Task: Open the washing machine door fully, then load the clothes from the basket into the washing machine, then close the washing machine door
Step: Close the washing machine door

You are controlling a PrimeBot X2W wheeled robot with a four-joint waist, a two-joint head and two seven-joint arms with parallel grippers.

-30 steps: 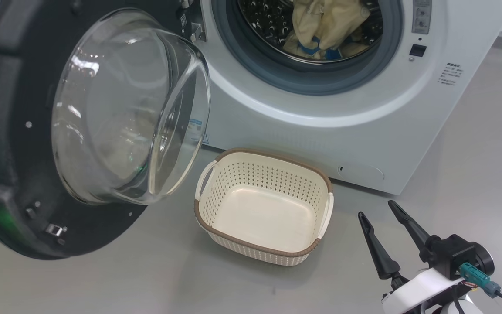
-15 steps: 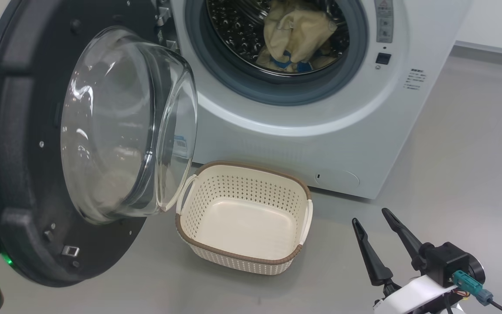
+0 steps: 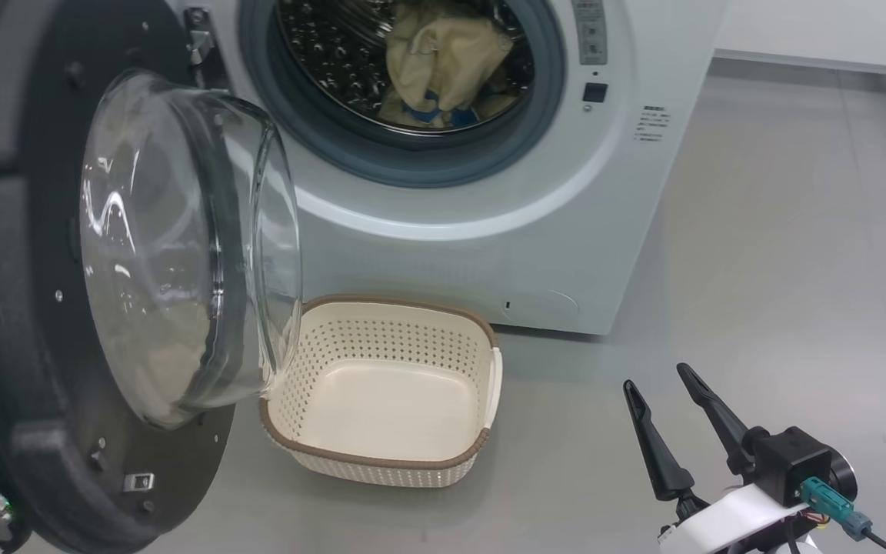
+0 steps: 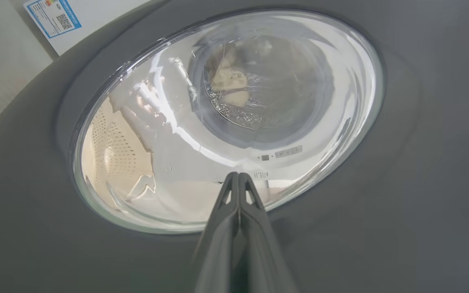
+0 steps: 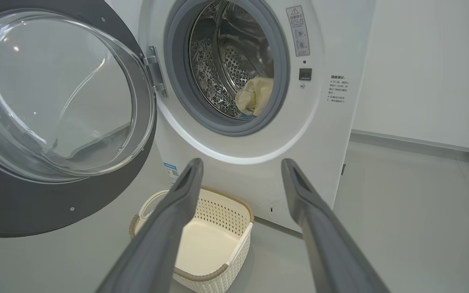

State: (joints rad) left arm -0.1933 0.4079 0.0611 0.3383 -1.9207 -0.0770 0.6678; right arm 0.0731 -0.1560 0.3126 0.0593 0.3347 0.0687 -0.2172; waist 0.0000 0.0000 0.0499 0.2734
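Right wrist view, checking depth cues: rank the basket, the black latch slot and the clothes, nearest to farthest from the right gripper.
1. Basket, on the floor, ahead of the right gripper, lower and to its left.
2. Latch slot, on the washer front, upper right.
3. Clothes, inside the drum.

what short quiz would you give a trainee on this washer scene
1. True or false: the basket holds clothes.
2. Where do the clothes lie? A in the steel drum; B in the basket; C on the floor.
3. Fill in: the left pincer, facing the washing machine door, is ___.
Key: 1 false; 2 A; 3 shut.
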